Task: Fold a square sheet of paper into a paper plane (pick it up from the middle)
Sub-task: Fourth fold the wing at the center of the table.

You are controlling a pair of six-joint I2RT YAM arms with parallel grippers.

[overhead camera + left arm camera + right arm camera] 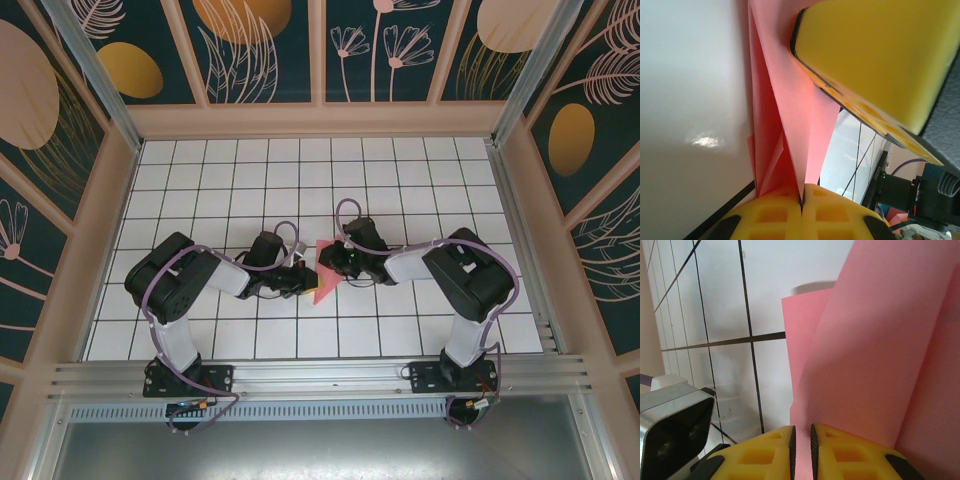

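Observation:
The salmon-pink sheet of paper (325,287) is folded into a narrow pointed shape with several layers, and it lies broad face up at the table's middle between the two arms. My left gripper (802,198) is shut on the lower edge of the paper (790,115), and the crease runs straight into its yellow pads. My right gripper (801,429) hovers close over a broad pink flap (875,355); its jaws are a narrow slit apart with nothing pinched. In the left wrist view, one right finger (870,55) lies against the paper's upper fold. From above, the left gripper (305,278) and the right gripper (328,266) almost touch.
The white gridded table (300,180) stretches behind the arms to the patterned walls (320,50). A metal rail (320,375) runs along the near edge by both arm bases. The left arm's camera housing (675,425) sits low left in the right wrist view.

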